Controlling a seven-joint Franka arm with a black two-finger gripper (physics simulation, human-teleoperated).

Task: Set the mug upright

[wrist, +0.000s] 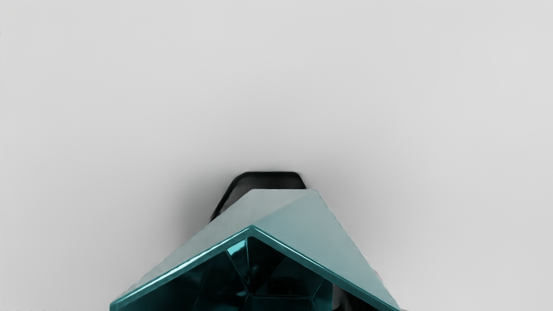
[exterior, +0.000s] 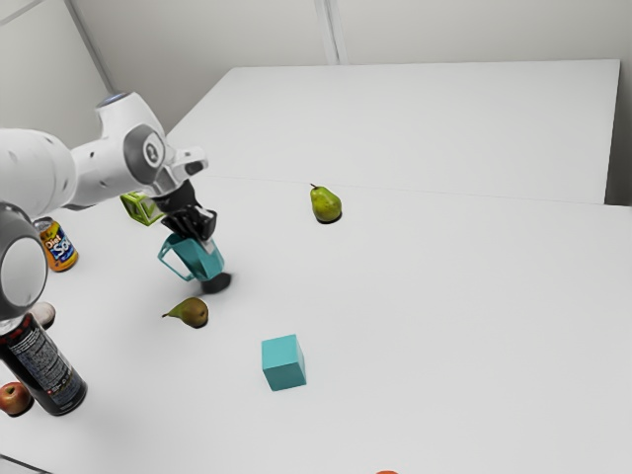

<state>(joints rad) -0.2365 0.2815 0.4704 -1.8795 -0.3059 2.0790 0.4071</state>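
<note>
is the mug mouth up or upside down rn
Mouth up: the wrist view looks into the mug, and the exterior view has its rim uppermost, by the gripper.

A pale grey wall (exterior: 474, 30) runs along the top of the exterior view, broken near the top centre by a lighter upright strip (exterior: 331, 30). In the upper left, a whitish panel (exterior: 35, 59) ends at a dark, slanting edge. A broad white tabletop (exterior: 474, 326) fills most of the frame, and beyond a thin line crossing its upper part lies another flat white surface (exterior: 425, 118). A narrow dark area (exterior: 621, 178) sits at the right edge. The light is soft and even; in the wrist view the tabletop is smooth, plain grey-white, with a blurred shadow below the centre.
</note>
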